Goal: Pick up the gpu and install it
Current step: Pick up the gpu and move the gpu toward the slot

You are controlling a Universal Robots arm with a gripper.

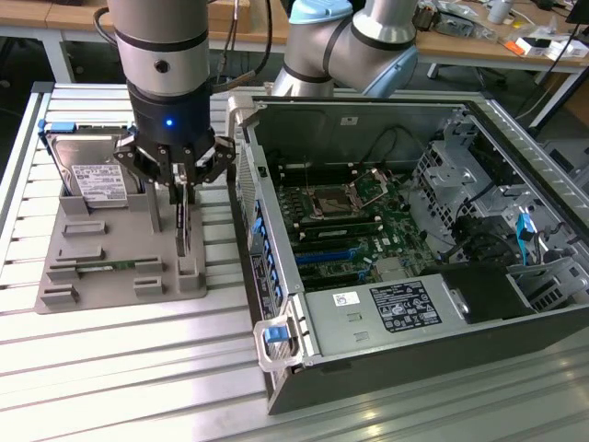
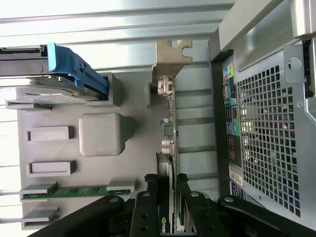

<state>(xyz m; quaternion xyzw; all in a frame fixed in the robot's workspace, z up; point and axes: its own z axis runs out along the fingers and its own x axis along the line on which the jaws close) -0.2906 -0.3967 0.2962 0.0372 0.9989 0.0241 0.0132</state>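
- gripper (image 1: 181,198) is positioned over the grey holder tray (image 1: 120,281), on the exterior view's left of the open computer case (image 1: 247,175).
- gpu (image 1: 184,230) stands on edge in the tray, with its metal bracket (image 2: 170,57) at the far end from the fingers (image 2: 148,197).
- Fingers are closed on both faces of the gpu (image 2: 170,113); the card is gripped.
- Whether the card's lower edge has cleared its slot cannot be judged, as that edge is hard to make out.
- hard drive (image 1: 92,175) and memory stick (image 1: 106,266) are seated in the same tray.
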